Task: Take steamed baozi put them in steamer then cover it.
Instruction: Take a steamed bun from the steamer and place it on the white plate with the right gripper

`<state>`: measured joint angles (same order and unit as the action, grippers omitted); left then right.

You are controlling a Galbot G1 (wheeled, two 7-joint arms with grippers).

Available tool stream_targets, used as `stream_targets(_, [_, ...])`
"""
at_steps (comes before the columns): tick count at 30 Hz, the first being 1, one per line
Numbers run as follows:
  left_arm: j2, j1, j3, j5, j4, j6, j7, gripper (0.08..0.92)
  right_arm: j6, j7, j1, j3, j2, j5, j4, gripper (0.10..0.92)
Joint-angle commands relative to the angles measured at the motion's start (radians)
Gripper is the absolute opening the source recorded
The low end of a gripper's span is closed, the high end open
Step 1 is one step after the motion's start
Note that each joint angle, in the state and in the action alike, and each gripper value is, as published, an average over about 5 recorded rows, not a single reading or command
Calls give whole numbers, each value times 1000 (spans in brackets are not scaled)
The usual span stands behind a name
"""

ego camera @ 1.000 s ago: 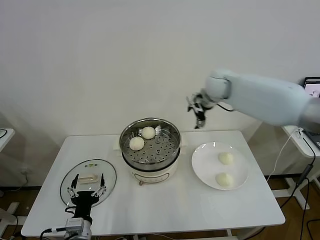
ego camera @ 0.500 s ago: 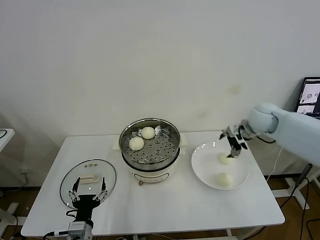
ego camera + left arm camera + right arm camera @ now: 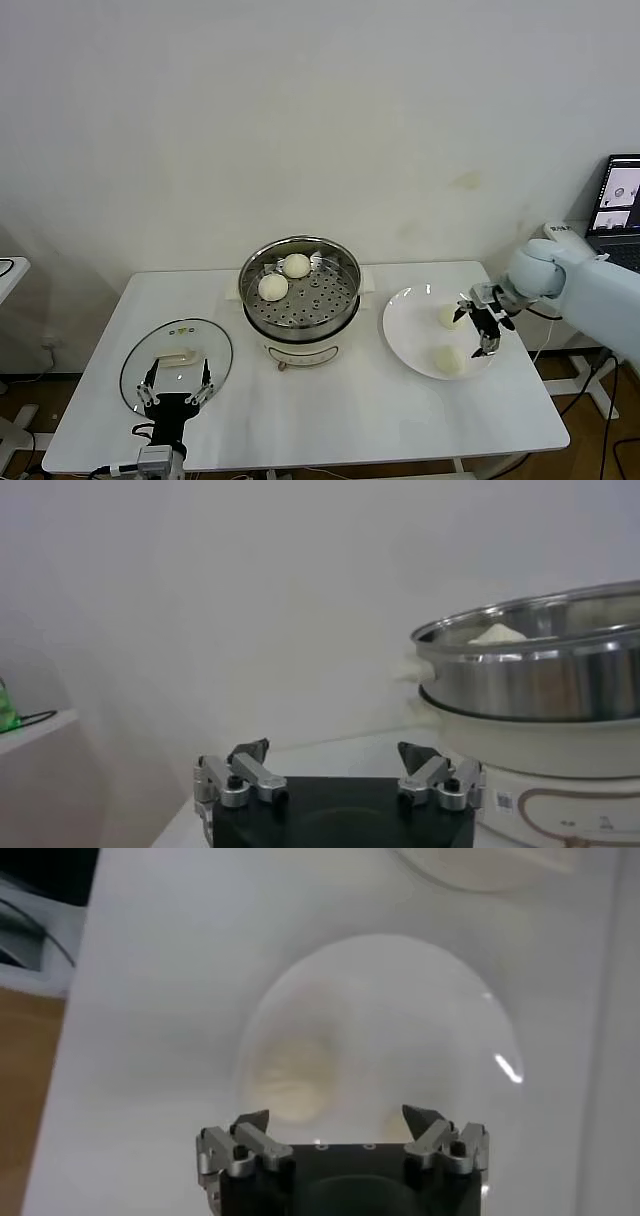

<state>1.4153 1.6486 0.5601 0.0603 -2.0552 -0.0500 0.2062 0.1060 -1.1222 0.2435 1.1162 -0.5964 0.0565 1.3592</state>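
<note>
The steamer (image 3: 300, 300), a shiny steel pot on a white base, stands at the table's middle back with two baozi on its perforated tray (image 3: 297, 265) (image 3: 273, 287). Two more baozi (image 3: 450, 316) (image 3: 449, 360) lie on a white plate (image 3: 410, 325) to the right. My right gripper (image 3: 477, 331) is open and empty, low over the plate's right side between those two buns. In the right wrist view one baozi (image 3: 290, 1080) lies just ahead of the gripper (image 3: 337, 1118). The glass cover (image 3: 176, 362) lies flat at front left. My left gripper (image 3: 175, 385) is open over its near edge.
The left wrist view shows the steamer (image 3: 540, 660) ahead with a baozi's top (image 3: 497, 634) above its rim. A laptop (image 3: 622, 195) stands off the table at far right. The table's right edge runs close beside the plate.
My right arm has swung from high beside the steamer to the right and down over the plate. My left gripper has hardly moved.
</note>
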Motion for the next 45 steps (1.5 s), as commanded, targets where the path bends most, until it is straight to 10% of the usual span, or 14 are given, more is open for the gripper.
stream_targets(1, [3, -4, 0, 2, 6, 0, 0, 823, -26, -65, -45, -5, -73, -8, -69, 823])
stream_targets(36, [7, -5, 7, -4, 23, 10, -1, 823, -24, -49, -127, -69, -157, -86, -188, 820])
stream_targets(45, [7, -4, 7, -4, 22, 12, 0, 823, -21, -46, -133, -73, -164, -91, -190, 686])
